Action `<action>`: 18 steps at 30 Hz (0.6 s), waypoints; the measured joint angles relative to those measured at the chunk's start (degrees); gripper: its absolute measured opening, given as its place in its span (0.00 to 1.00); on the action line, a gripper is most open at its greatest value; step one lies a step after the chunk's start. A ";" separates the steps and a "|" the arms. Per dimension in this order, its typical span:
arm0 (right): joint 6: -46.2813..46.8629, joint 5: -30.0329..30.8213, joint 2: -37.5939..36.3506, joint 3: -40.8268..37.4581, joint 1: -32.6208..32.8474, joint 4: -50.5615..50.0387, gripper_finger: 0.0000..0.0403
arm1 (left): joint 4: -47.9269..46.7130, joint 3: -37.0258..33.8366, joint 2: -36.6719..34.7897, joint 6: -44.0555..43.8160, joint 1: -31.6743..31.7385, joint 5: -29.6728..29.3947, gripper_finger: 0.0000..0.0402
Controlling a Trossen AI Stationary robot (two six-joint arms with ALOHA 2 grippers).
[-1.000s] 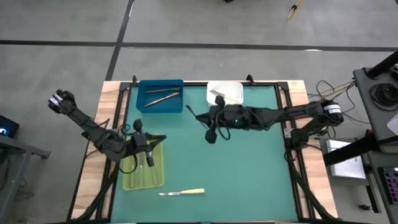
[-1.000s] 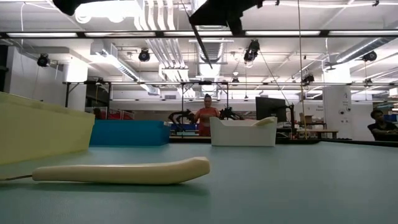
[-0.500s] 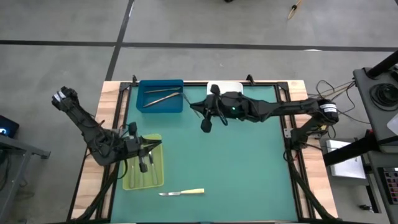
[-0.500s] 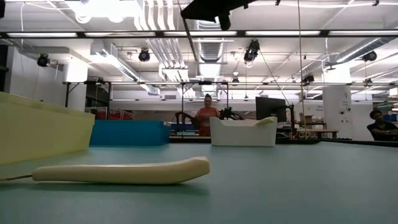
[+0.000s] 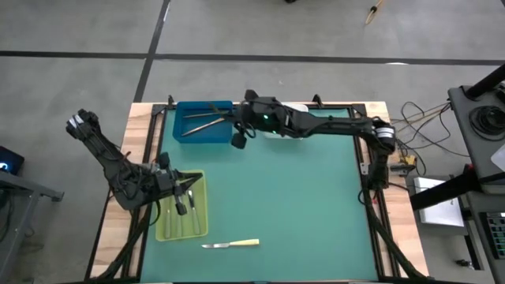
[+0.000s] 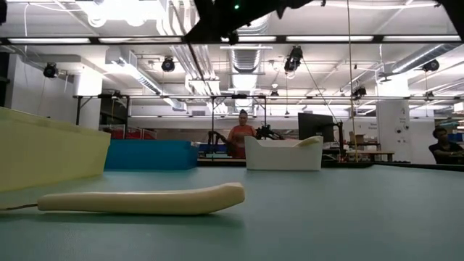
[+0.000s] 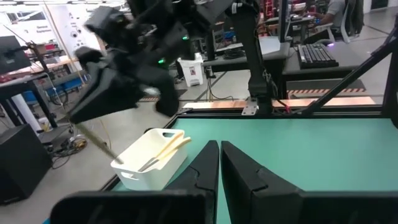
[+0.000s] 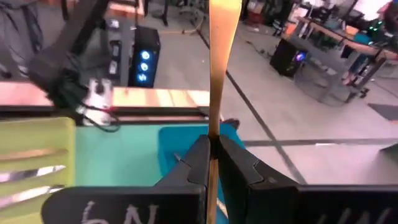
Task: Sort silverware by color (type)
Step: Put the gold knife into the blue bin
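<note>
My right gripper [image 5: 237, 134] hangs over the near right corner of the blue tray [image 5: 189, 136], shut on a slim brownish metal utensil [image 8: 222, 56] that sticks out past the fingers over the tray. Two more slim utensils [image 5: 201, 123] lie in that tray. My left gripper [image 5: 183, 202] hovers shut over the yellow-green tray [image 5: 162, 229], which holds grey utensils [image 5: 186, 222]. One knife with a pale yellow handle [image 5: 231, 244] lies flat on the green mat near the near edge; the low view shows its handle [image 6: 141, 199] close up. My right gripper pinches the utensil's slim shaft [image 8: 214, 124] between its two fingers. The shaft runs on straight past the fingertips, along the fingers. It is lifted clear above the blue tray [image 8: 186, 140]. Which end of the utensil is in the hold stays hidden by the fingers.
The white tray [image 7: 149, 158] at the far edge holds pale-handled knives; my right arm [image 5: 316, 126] covers most of it in the high view. Bare green mat [image 5: 300, 213] fills the middle and right. A person [image 6: 239, 138] stands in the room beyond.
My right gripper has swung from the mat's middle near the white tray toward the table's far left, carrying the utensil over the blue tray. My left gripper has risen a little above the yellow-green tray.
</note>
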 joint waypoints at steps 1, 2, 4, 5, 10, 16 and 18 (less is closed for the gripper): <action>-0.66 -0.02 1.11 1.66 -0.48 -0.55 0.03 | -0.15 0.00 -0.17 0.00 -0.02 -0.02 0.00; -1.18 0.02 2.27 3.23 -0.97 -1.98 0.03 | -0.44 0.00 -0.37 -0.01 -0.10 -0.04 0.00; -1.92 -0.86 4.81 6.93 -1.93 -3.28 0.03 | -1.13 0.00 -0.76 -0.04 -0.14 -0.04 0.00; -2.16 -2.03 5.84 8.55 -2.48 -4.27 0.03 | -1.41 0.00 -0.94 -0.06 -0.22 -0.08 0.00; -2.48 -5.52 12.13 17.79 -4.50 -8.29 0.03 | -2.20 0.00 -1.43 -0.26 -0.30 -0.11 0.00; -3.69 -7.27 19.26 26.43 -6.66 -10.43 0.03 | -2.40 0.00 -1.76 -0.26 -0.93 -0.15 0.00; -3.63 -8.20 21.28 29.10 -7.24 -10.22 0.03 | -2.46 0.00 -2.04 -0.26 -1.36 -0.15 0.00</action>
